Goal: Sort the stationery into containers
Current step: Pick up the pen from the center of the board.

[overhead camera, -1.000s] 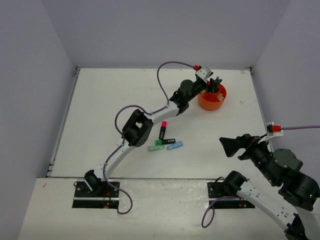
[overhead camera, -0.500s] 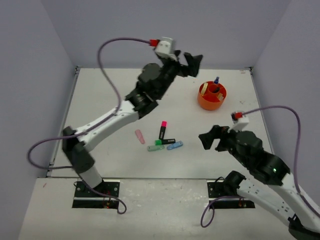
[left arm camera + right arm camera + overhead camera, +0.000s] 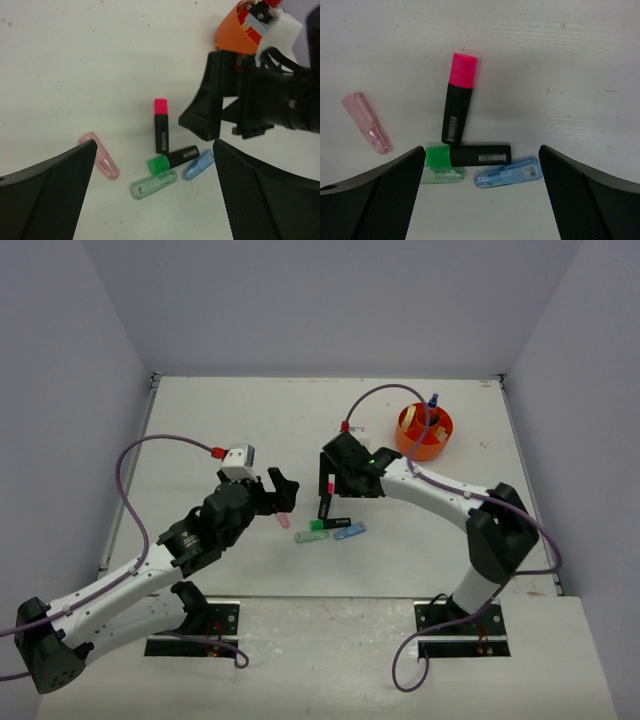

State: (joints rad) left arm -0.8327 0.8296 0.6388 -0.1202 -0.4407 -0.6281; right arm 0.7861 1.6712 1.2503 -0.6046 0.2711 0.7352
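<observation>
Entry one: a pink-capped highlighter (image 3: 458, 100) with a black barrel lay flat on the white table (image 3: 200, 430), its cap pointing away from the arm bases. We placed everything else by it.

- Green-capped highlighter (image 3: 468, 154): lay crosswise at its barrel end, touching or nearly so.
- Pale green clip (image 3: 443, 175): against the green cap, on the side away from the pink-capped highlighter.
- Blue clip (image 3: 508, 173): just past the green-capped highlighter, to the near right of the pink-capped one.
- Translucent pink piece (image 3: 366, 122): apart, to its left.
- Orange tub (image 3: 424, 432): well apart, far and to the right. We noted a blue-tipped item (image 3: 433, 400) standing up out of it.
- Right gripper (image 3: 482, 149): hovered over its cap end, fingers spread wide and holding nothing.
- Left gripper (image 3: 154, 145): to its left near the pink piece, fingers likewise spread and empty.
</observation>
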